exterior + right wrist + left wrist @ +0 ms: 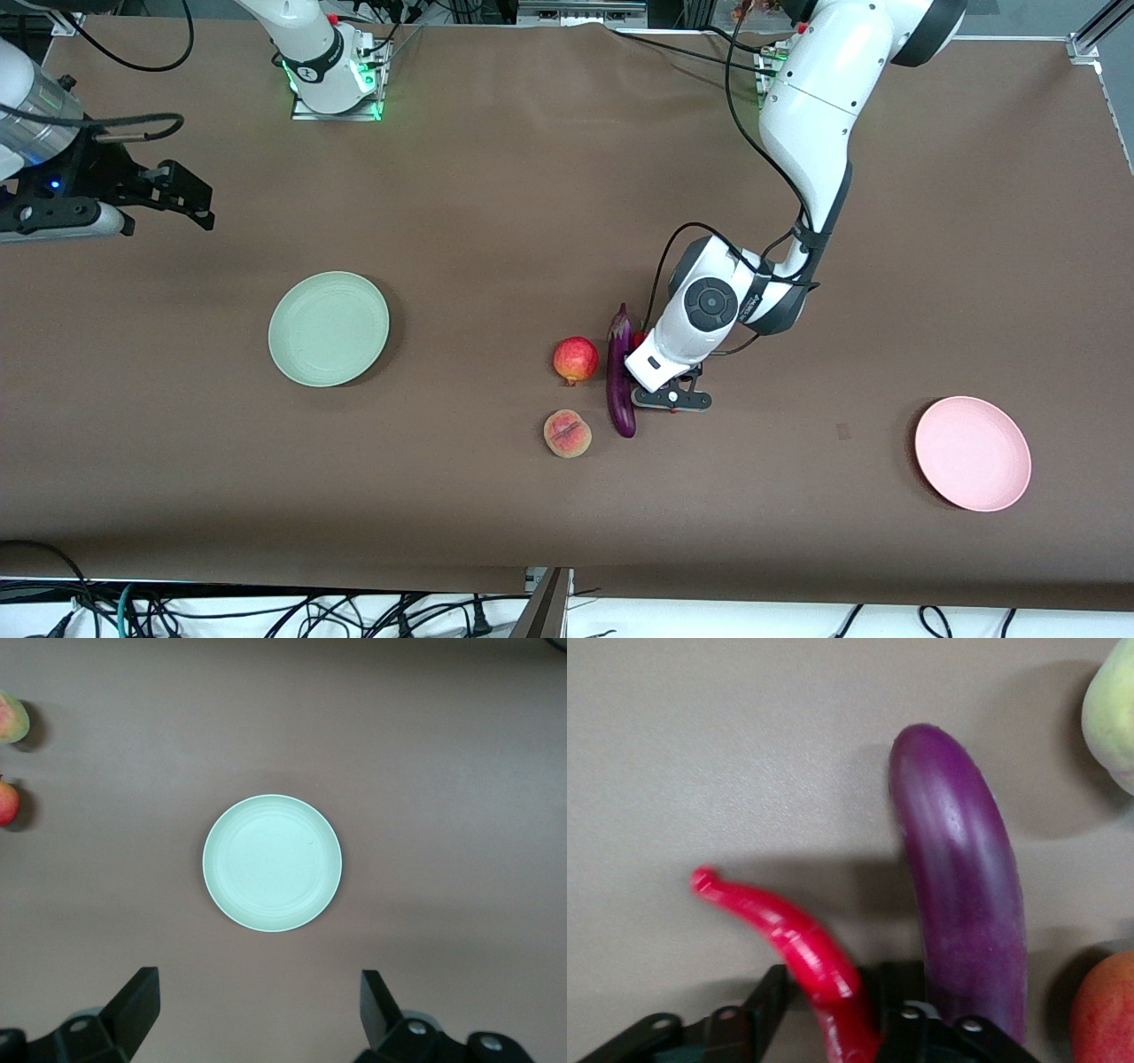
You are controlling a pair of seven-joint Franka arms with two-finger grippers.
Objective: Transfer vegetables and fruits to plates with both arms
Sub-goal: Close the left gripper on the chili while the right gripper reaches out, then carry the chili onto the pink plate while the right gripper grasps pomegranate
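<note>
My left gripper (666,392) is down at the table beside the purple eggplant (619,372), toward the left arm's end. In the left wrist view its jaws (837,983) stand open around the red chili pepper (784,928), with a gap on one side. The eggplant (961,895) lies just outside one finger. Only a bit of the chili (637,338) shows from the front. The pomegranate (576,360) and peach (567,433) lie beside the eggplant. My right gripper (193,200) waits open and empty in the air near the right arm's end, with the green plate (272,862) in its view.
The green plate (329,329) sits toward the right arm's end, the pink plate (973,454) toward the left arm's end, nearer the front camera. The peach (1112,718) and pomegranate (1103,1014) show at the edge of the left wrist view. Cables hang at the table's front edge.
</note>
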